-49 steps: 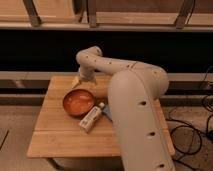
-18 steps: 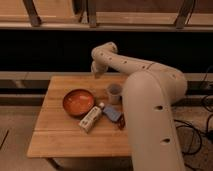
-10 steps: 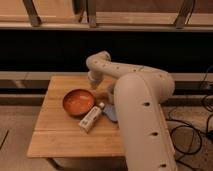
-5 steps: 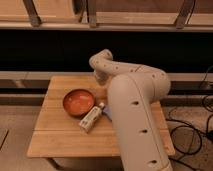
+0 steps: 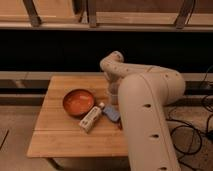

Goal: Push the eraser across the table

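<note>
Mostly the claw is hidden by the arm, low over the worktop near the middle of its back part; I cannot tell whether it is open or closed. The bluish eraser lies just in front of it, beside a white bottle and an orange bowl. The arm cuts off its right edge. The bottle's label is illegible.

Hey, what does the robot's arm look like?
The arm is cream-white: thick, rounded segments, with small dark dots down the biggest one. Its pale gripper is low over the table, beside the bowl.
</note>
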### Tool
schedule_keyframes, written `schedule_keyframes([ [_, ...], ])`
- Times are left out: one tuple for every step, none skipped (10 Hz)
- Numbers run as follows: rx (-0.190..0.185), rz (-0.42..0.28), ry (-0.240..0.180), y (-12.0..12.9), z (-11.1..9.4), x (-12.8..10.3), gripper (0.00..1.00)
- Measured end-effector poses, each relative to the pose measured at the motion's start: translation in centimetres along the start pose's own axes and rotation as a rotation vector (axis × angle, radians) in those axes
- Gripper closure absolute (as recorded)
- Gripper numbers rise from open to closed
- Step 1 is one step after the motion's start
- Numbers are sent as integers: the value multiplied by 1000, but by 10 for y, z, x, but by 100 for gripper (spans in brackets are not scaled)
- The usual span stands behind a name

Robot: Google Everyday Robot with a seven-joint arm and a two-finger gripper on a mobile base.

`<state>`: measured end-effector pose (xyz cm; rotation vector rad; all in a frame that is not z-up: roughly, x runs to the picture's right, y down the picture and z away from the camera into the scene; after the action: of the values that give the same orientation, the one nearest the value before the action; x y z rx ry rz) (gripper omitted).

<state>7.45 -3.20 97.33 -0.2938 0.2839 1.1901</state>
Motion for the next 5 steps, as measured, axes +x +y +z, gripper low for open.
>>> schedule_keyframes([
  [21, 50, 4, -20, -3, 18, 86],
  [38, 90, 7, -35, -6, 33, 86],
  [52, 121, 9, -45, -9, 44, 86],
  [73, 162, 14, -59, -15, 60, 86],
  [83, 182, 19, -66, -19, 70, 86],
])
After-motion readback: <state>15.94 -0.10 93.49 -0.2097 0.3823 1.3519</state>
